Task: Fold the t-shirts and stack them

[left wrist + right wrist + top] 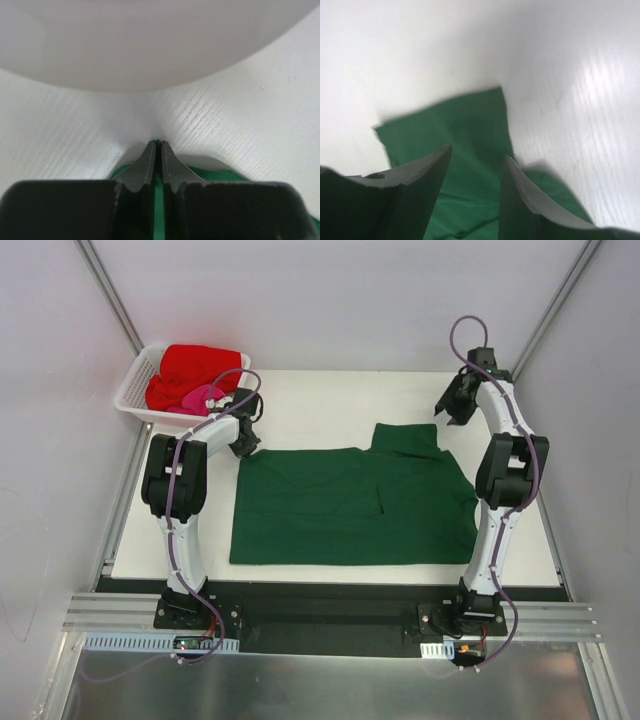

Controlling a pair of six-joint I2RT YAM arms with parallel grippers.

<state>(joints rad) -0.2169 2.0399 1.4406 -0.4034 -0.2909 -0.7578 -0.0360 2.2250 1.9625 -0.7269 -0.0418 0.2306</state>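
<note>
Cloth of green t-shirt [350, 505] mostly hidden under pinching left fingers [145, 167]; right fingers [427, 175] spread, blurred.

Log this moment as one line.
green t-shirt: spread flat | left gripper: shut at its far-left corner, grip unclear | right gripper: open near sleeve | red t-shirt, pink t-shirt: in white basket

I see soft, matt cloth on the green t-shirt [340, 510]; my white tabletop [235, 120] looks finely ribbed, with a faint sheen.
</note>
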